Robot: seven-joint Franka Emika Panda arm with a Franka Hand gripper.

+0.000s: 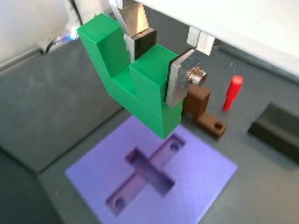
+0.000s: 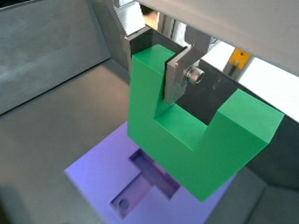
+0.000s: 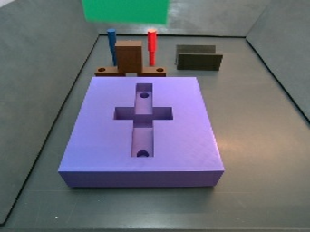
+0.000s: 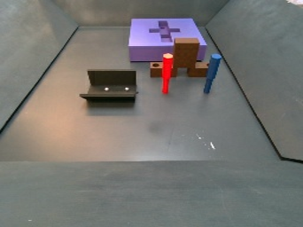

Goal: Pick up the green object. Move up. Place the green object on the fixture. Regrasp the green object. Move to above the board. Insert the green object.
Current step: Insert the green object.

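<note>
Board [image 3: 169,127]: large violet slab flat on the grey floor, cross-shaped recess [image 3: 143,113] and two small round holes in its top, seen in both side views [image 4: 166,35] and below the gripper in both wrist views [image 1: 152,175] [image 2: 111,171].

Green block [image 1: 135,74]: held high in the air over the board, clear of it, clamped between the gripper's silver plates; notched, U-like outline facing the camera in both wrist views [image 2: 193,131]. Only its lower edge visible at the top of a side view [image 3: 125,9].

Gripper [image 1: 158,54]: closed on the green block, fingers [image 1: 181,74] pressed against its sides, above the board.

Fixture [image 4: 109,86]: dark bracket on the floor, well apart from the board.

Brown block [image 3: 127,60]: just behind the board, with a red peg [image 3: 152,43] and a blue peg [image 3: 111,42] upright beside it.
</note>
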